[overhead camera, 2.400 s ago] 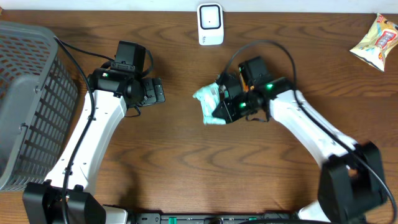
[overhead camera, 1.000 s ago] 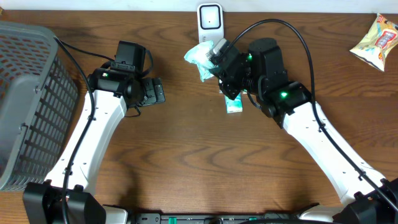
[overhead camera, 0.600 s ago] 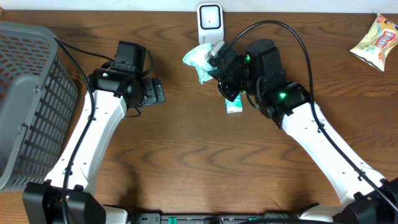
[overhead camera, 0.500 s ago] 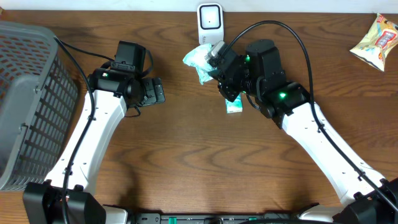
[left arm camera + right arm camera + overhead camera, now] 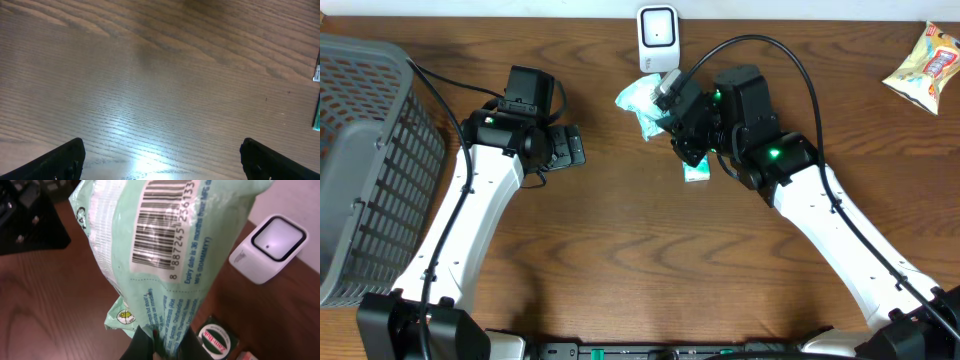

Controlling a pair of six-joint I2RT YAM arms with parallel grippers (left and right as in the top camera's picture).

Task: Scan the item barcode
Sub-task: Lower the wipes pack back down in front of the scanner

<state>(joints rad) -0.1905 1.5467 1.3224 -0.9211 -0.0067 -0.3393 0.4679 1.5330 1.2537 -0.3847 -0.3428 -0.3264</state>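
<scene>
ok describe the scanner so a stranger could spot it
At the far edge of the wooden table, midway along, just beyond the pale green packet in the right gripper, stands the scanner. It alone is a white box with a dark-rimmed window.

green pack (image 5: 165,255): barcode 8 887245 236133; "Expiry date is 36 months" | box (image 5: 216,339): "Zam-Buk"

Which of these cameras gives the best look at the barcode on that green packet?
The right wrist view: the barcode is large, bars and digits sharp. Overhead shows only the small packet by the scanner, no bars. Left wrist shows table, no barcode.
</scene>
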